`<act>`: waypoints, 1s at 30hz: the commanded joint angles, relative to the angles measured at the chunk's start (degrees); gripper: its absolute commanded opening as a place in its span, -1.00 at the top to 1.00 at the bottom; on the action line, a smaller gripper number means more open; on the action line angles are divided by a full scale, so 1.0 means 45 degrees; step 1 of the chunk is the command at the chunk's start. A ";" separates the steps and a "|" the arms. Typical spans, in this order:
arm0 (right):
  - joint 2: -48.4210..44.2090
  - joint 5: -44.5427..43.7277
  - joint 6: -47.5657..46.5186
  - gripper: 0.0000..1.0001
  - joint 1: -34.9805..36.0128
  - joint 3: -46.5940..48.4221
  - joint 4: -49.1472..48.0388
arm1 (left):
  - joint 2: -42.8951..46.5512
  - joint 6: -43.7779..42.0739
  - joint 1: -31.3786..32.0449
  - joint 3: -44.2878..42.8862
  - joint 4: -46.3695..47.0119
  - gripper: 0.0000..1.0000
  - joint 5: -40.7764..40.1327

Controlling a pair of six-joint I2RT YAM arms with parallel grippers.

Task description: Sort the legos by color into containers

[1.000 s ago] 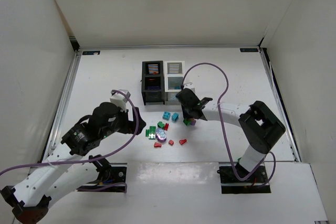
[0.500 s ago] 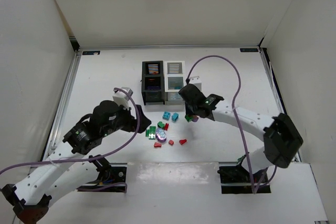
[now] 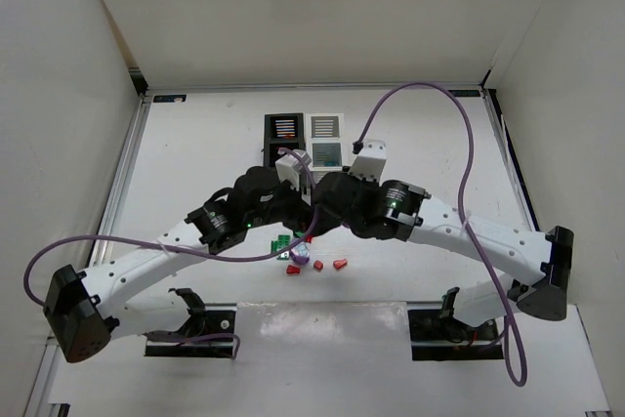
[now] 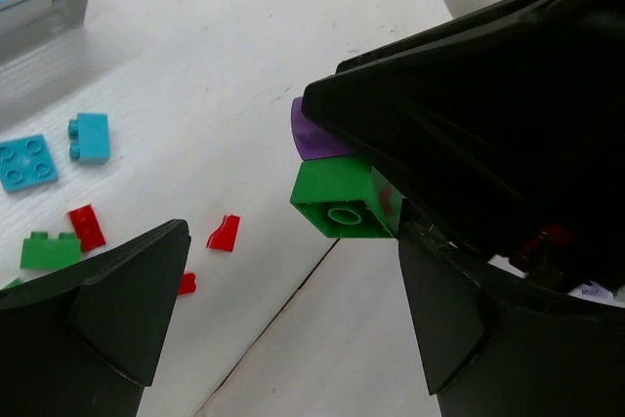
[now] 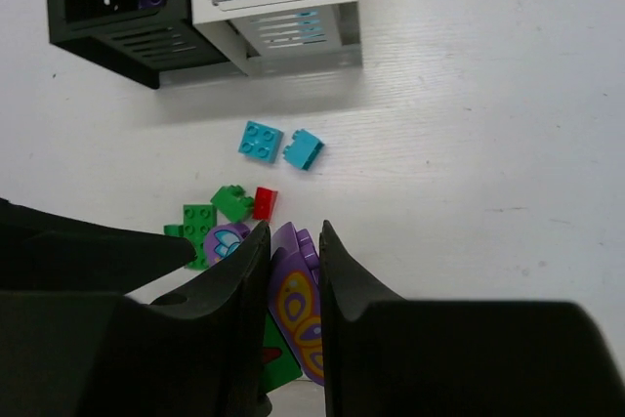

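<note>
My right gripper (image 5: 293, 253) is shut on a purple butterfly-printed piece (image 5: 301, 305) with a green brick (image 4: 342, 197) stuck to it, held above the table. My left gripper (image 4: 293, 339) is open, its fingers (image 4: 127, 310) on either side just below that green brick. In the top view both arms meet over the pile (image 3: 303, 217). Loose legos lie below: two teal bricks (image 5: 261, 140) (image 5: 304, 149), green ones (image 5: 232, 202) (image 5: 198, 222), a red brick (image 5: 265, 202), a purple disc (image 5: 227, 239). The black bin (image 5: 117, 26) holds a purple piece; the white bin (image 5: 283, 7) holds a teal one.
Three small red pieces (image 3: 292, 269) (image 3: 318, 265) (image 3: 340, 264) lie near the table's front seam. The two bins (image 3: 283, 139) (image 3: 325, 139) stand side by side behind the arms. Purple cables loop above both arms.
The right gripper has carried the purple-and-green piece up off the table. The left arm has swung right and forward, bringing its open fingers under that piece.
</note>
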State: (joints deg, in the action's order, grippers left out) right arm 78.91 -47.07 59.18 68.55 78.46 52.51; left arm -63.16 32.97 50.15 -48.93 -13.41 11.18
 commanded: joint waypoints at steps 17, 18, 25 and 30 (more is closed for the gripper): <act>-0.2165 -0.0555 0.1830 1.00 0.0840 -0.0794 -0.1083 | 0.0890 -0.0549 0.1082 0.0385 0.3468 -0.99 0.0114; -0.2127 -0.0537 0.1791 1.00 0.0917 -0.0775 -0.1122 | 0.0851 -0.0646 0.1159 0.0326 0.3429 -0.93 -0.0003; -0.2087 -0.0965 0.2024 1.00 0.1230 -0.0618 -0.0908 | 0.0734 -0.1096 0.1629 -0.0163 0.2531 -0.48 -0.0785; -0.2205 -0.1044 0.2220 1.00 0.1230 -0.0657 -0.0732 | 0.0890 -0.0960 0.1629 -0.0162 0.2238 -0.10 -0.1155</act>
State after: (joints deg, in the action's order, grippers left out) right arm 69.84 -49.80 67.26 73.49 75.18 50.41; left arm -60.01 28.82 57.23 -47.55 -2.70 8.12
